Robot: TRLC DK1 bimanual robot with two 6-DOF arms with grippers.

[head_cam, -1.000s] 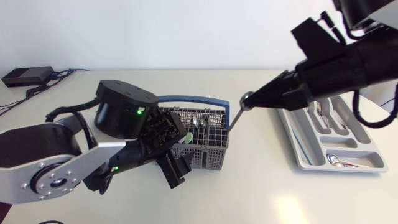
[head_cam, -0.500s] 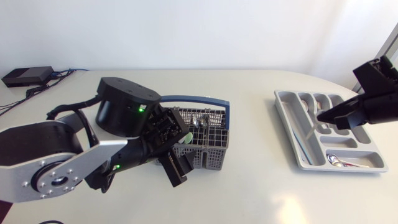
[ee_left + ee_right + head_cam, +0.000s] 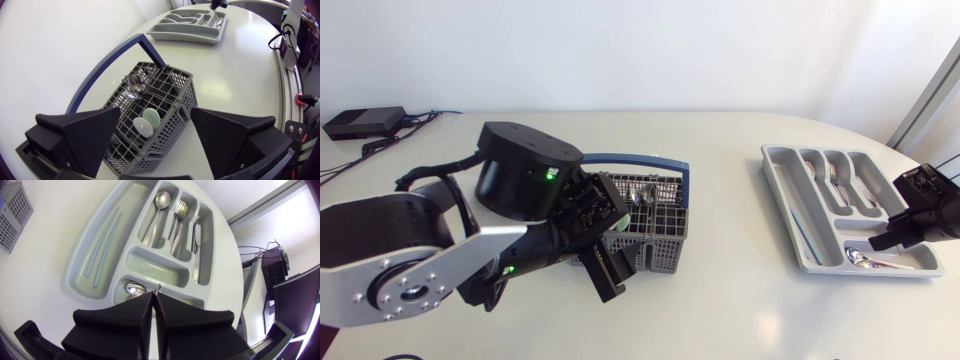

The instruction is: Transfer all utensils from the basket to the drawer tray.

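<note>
Black right tool (image 3: 153, 297) is pinched together on a thin metal stem (image 3: 158, 286), over the drawer tray's (image 3: 155, 265) end compartment, with a spoon (image 3: 134, 287) lying just beside the tips. My call: lower until the stem lines up with that slot, then release. A high drop risks a bounce onto the divider.

The tray is at 3 o'clock on the surface (image 3: 740, 200). The basket (image 3: 185, 95) sits near centre, holding metal spoons (image 3: 135, 87) and a pale-headed piece (image 3: 146, 122). Left tool (image 3: 156, 127), in from 8 o'clock, is spread apart astride it, well off the path.

The head view looks down on the whole surface (image 3: 740, 210) from above. The left wrist view faces the tray (image 3: 186, 30) from well apart. The right wrist view hovers close over it. All three share it.
</note>
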